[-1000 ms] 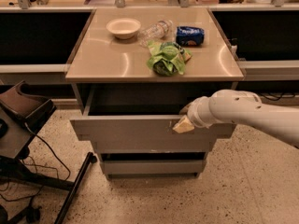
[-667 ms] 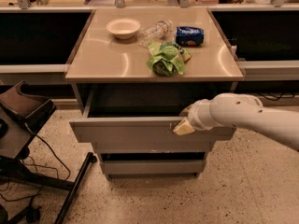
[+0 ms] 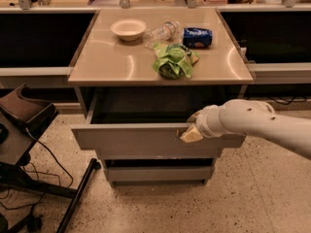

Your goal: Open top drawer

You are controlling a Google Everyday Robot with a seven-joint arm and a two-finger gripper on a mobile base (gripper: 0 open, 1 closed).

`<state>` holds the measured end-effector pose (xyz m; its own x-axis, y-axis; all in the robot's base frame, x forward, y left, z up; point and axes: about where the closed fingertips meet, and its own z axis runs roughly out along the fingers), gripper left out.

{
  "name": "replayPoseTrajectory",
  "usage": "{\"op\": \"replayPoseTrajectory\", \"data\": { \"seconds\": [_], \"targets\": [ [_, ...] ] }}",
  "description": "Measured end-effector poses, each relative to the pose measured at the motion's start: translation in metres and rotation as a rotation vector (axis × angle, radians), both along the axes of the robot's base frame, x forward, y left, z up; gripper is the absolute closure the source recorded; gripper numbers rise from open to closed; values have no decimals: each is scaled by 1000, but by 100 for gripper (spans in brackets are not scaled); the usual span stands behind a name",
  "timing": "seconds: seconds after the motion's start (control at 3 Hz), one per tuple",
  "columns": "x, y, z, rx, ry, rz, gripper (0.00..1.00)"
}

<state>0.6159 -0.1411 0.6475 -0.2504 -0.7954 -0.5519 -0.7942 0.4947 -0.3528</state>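
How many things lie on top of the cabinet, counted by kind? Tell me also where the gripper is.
On the cabinet top:
bowl: 1
plastic bottle: 1
soda can: 1 (blue can)
snack bag: 1 (green bag)
Total: 4
The gripper is at the front edge of the open top drawer, right of centre.

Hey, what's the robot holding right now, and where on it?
The gripper holds the top drawer by its front's upper edge, right of centre.
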Motion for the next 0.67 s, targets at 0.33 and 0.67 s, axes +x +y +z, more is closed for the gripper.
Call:
{"op": "replayPoseTrajectory", "data": {
  "seconds": [0.33, 0.67],
  "targets": [
    [0, 1, 3, -1, -1, 1, 100],
    [-15, 2, 2, -8, -35, 22, 100]
  ]
}}
